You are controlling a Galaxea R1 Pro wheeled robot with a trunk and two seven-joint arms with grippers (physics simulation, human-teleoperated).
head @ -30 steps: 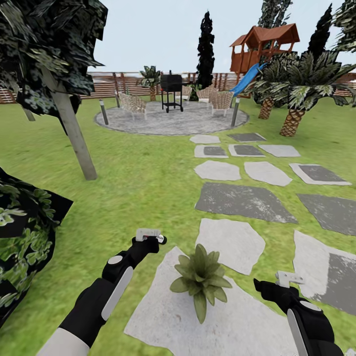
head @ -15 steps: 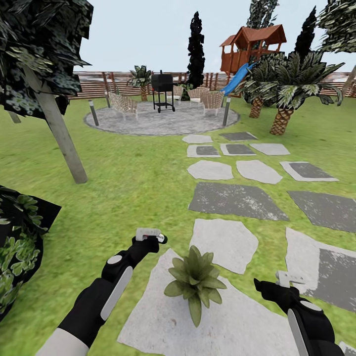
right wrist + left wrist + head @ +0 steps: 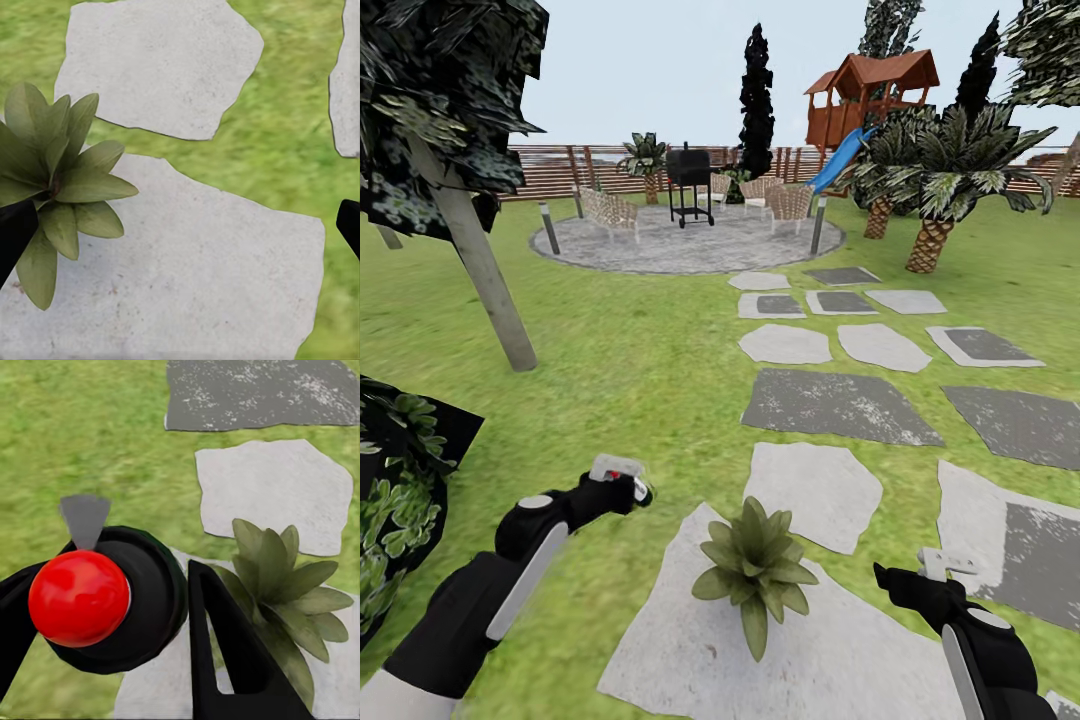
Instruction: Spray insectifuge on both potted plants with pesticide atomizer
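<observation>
Looking down from the head, a potted plant [image 3: 754, 567] sits on a big pale stepping stone [image 3: 690, 650] in the green lawn [image 3: 640, 370]. The left claw [image 3: 622, 483] hangs over the grass beside the stone, clamped on the pesticide atomizer [image 3: 616, 470]. The right claw [image 3: 940, 570] is on the plant's other side; I cannot tell how it stands there.

In the left wrist view, black fingers [image 3: 225, 652] squeeze the bottle with its red collar [image 3: 79, 597], near the plant.

In the right wrist view, two black fingertips [image 3: 15, 232] stand far apart, with nothing between.
</observation>
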